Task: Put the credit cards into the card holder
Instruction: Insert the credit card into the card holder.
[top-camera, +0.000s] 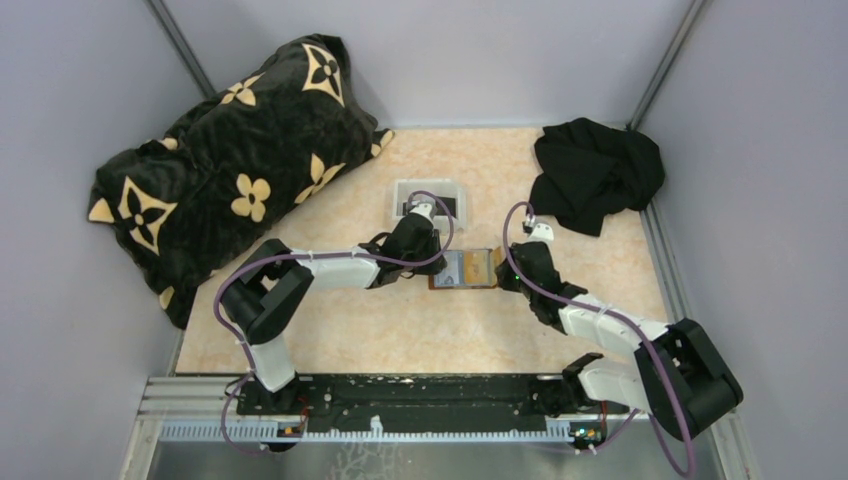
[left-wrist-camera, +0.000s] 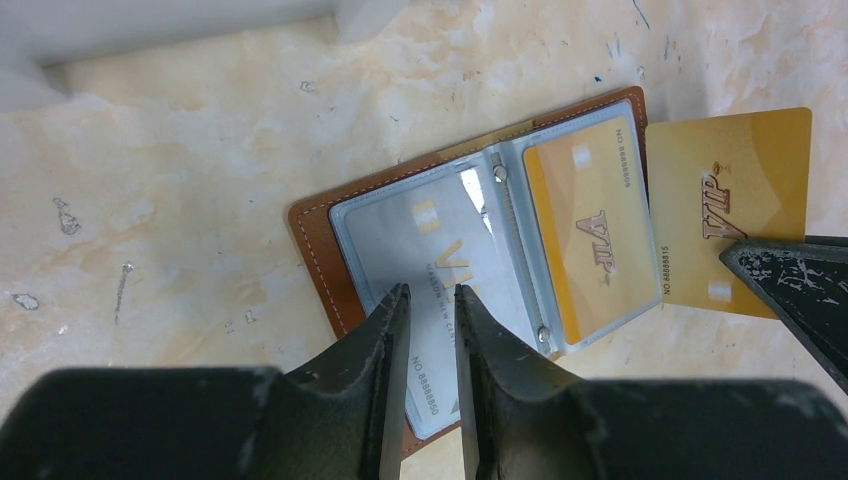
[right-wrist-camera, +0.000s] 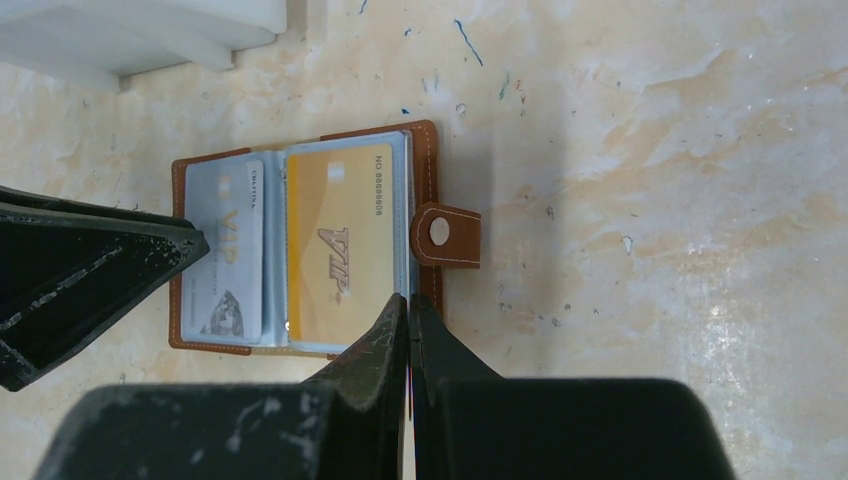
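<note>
The brown leather card holder (left-wrist-camera: 312, 240) lies open on the table between both grippers, also in the top view (top-camera: 462, 270). A silver card (left-wrist-camera: 440, 240) sits in its left clear pocket and a gold card (left-wrist-camera: 590, 230) in its right one. My left gripper (left-wrist-camera: 430, 292) hovers over the silver card with its jaws a narrow gap apart and nothing between them. My right gripper (right-wrist-camera: 410, 298) is shut on a second gold card (left-wrist-camera: 725, 205), held at the holder's right edge beside its snap tab (right-wrist-camera: 445, 235). This card is edge-on in the right wrist view.
A white plastic tray (top-camera: 430, 197) stands just behind the holder, near the left gripper. A black and tan pillow (top-camera: 230, 170) fills the back left, and a black cloth (top-camera: 595, 170) lies at the back right. Walls enclose the table.
</note>
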